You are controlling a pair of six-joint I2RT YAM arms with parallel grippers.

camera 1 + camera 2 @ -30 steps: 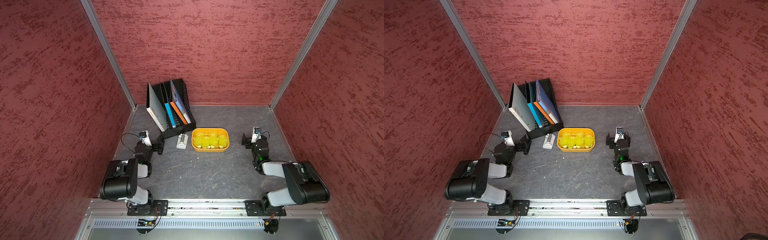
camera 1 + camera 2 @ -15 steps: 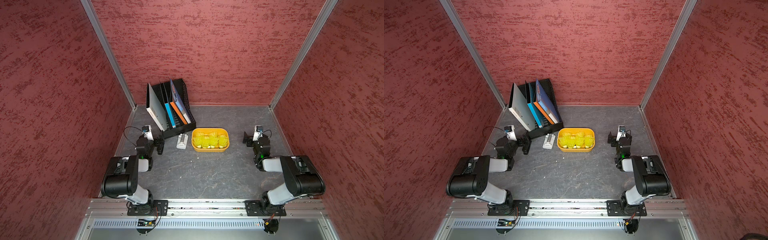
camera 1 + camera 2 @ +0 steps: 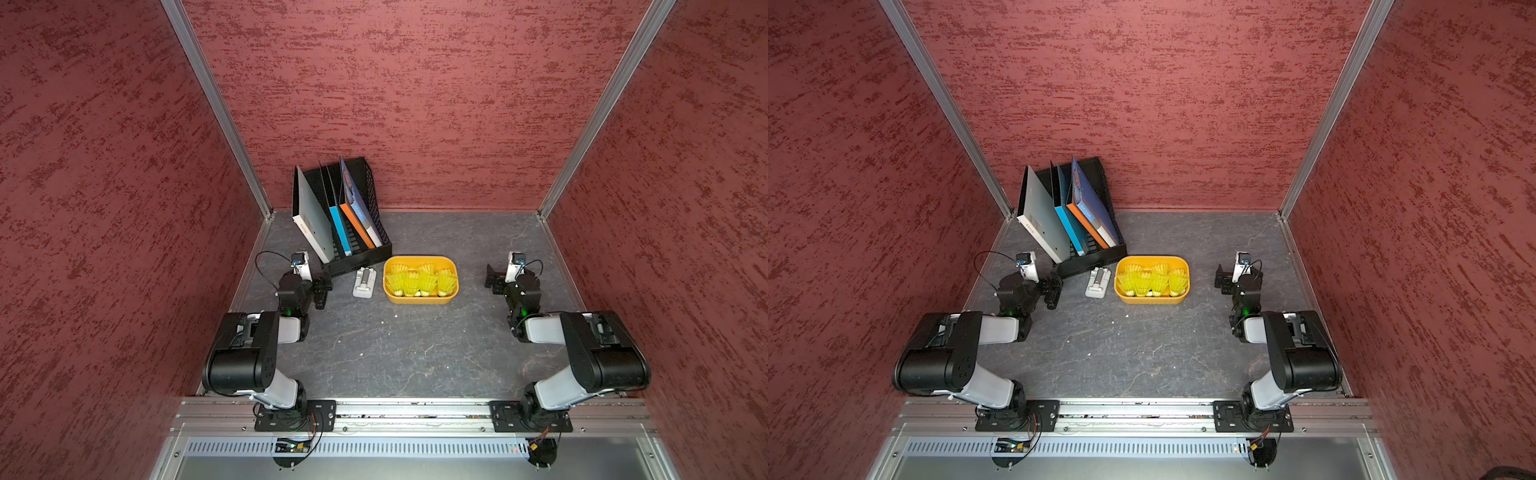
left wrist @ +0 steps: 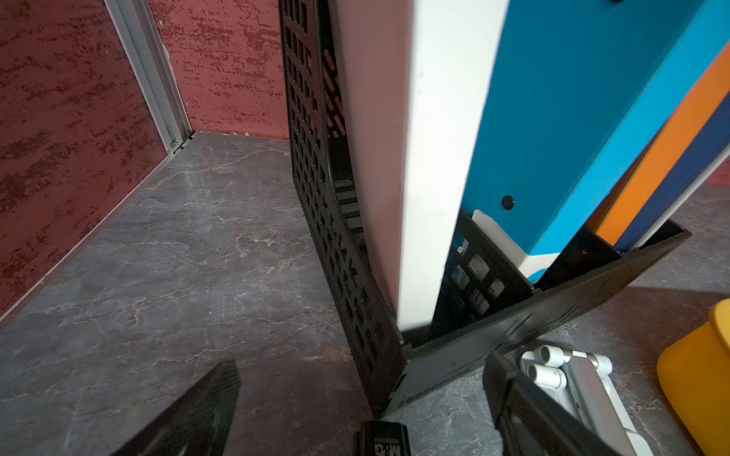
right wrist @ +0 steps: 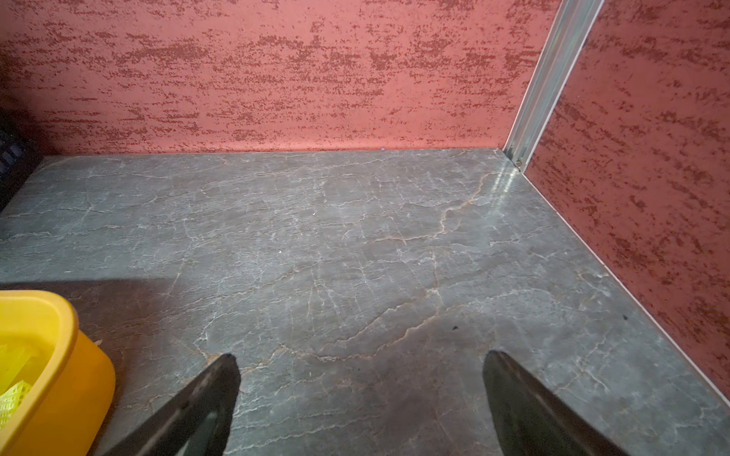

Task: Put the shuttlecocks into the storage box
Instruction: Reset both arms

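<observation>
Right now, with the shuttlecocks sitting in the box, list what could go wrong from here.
1. The left gripper, fingers open, sits close to the file rack corner and the grey device; a careless swing could knock either.
2. The shuttlecocks stand packed in the shallow storage box; a bump from the right gripper, open nearby, might tip some out.

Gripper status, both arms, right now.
Left gripper: open, holding nothing.
Right gripper: open, holding nothing.
</observation>
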